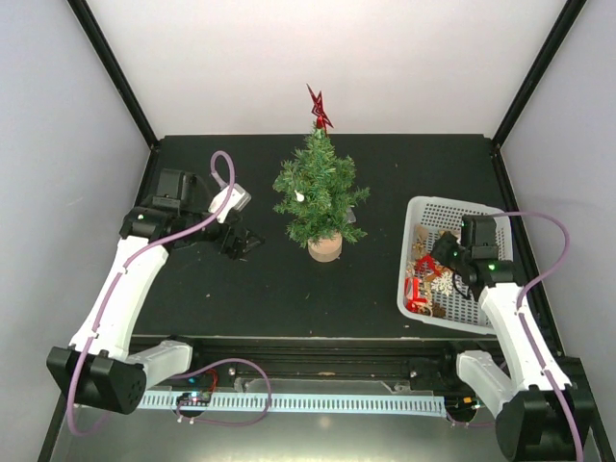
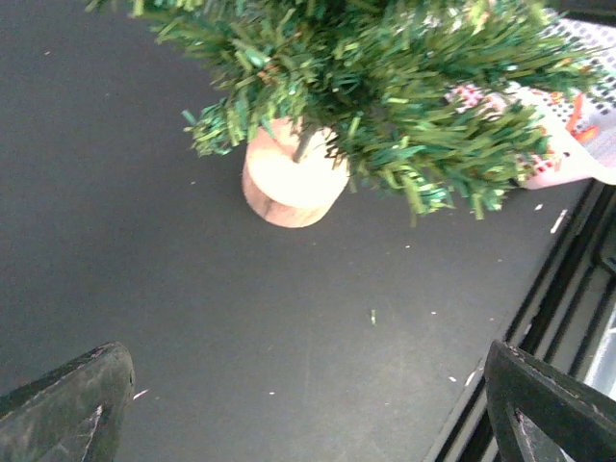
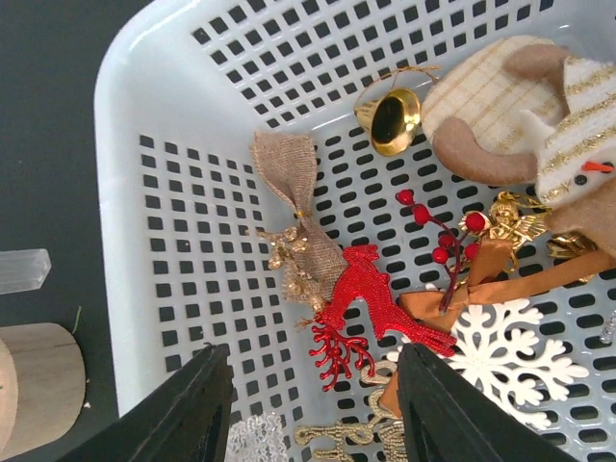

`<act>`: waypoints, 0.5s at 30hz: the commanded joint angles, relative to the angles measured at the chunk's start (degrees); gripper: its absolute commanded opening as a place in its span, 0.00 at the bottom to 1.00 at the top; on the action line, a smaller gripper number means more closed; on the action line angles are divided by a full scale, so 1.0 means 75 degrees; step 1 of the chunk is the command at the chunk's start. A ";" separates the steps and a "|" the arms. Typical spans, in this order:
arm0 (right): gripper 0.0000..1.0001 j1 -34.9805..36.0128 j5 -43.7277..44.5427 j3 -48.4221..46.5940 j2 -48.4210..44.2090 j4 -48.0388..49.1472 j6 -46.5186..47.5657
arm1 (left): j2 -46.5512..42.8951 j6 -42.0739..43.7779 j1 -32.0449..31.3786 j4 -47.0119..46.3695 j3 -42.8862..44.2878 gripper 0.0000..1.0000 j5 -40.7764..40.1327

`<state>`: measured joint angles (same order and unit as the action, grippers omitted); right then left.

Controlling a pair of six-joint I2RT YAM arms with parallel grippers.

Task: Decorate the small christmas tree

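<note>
Two robot arms work at a dark bench [image 1: 192, 298], with a small christmas tree [image 1: 318, 197] at its middle and a basket [image 1: 423, 207] of ornaments on the right.
From above, the tree stands upright on its wooden disc with a red star [image 1: 319, 106] on top. The left tool [image 1: 239, 243] moves near its left side, and the right tool [image 1: 445, 265] hangs inside the basket, well apart from the tree. The left wrist view shows that tool's jaws wide and empty, with the tree's base ahead and untouched. The right wrist view shows parted fingers holding nothing, poised over a red reindeer [image 3: 371, 308]. To do this well, it should probably descend straight, pinch the reindeer's body, avoid the berry sprig [image 3: 438, 236] beside it, then lift clear of the basket wall.
</note>
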<state>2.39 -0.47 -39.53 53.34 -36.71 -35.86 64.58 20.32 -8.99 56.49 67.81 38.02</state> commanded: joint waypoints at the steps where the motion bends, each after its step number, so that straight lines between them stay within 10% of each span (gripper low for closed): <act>1: 0.49 0.0056 -0.0320 0.0248 -0.0214 0.0177 0.0129 | 0.0213 -0.0084 0.0050 -0.0040 0.0213 0.99 -0.0697; 15: 0.46 0.0054 -0.0852 -0.0004 0.1071 -0.0090 -0.0643 | 0.2974 0.0161 0.0033 0.0905 0.1932 0.99 -0.0347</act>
<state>2.55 -5.96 -35.83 58.72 -37.71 -38.39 82.11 20.64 -8.99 59.40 77.95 33.47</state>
